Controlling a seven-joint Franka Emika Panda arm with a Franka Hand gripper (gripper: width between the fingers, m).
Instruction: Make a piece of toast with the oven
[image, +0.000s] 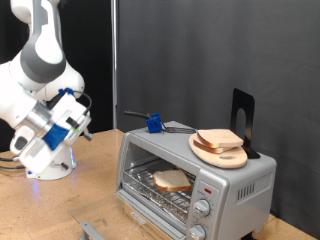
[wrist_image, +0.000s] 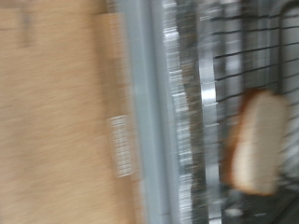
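White robot arm at the exterior view's left, its gripper (image: 72, 118) above the wooden table (image: 60, 205), fully open, the oven (image: 195, 180) at right, the piece of toast (image: 172, 180) on its wire rack (image: 160, 195), pair of bread slices (image: 220, 141) on a plate (image: 218, 155) on top.

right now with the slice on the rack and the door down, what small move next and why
Probably bring the gripper back toward the oven door edge to swing it shut. The piece of toast already lies on the wire rack inside, the door hangs open, and the gripper sits off toward the exterior view's left, holding nothing visible.
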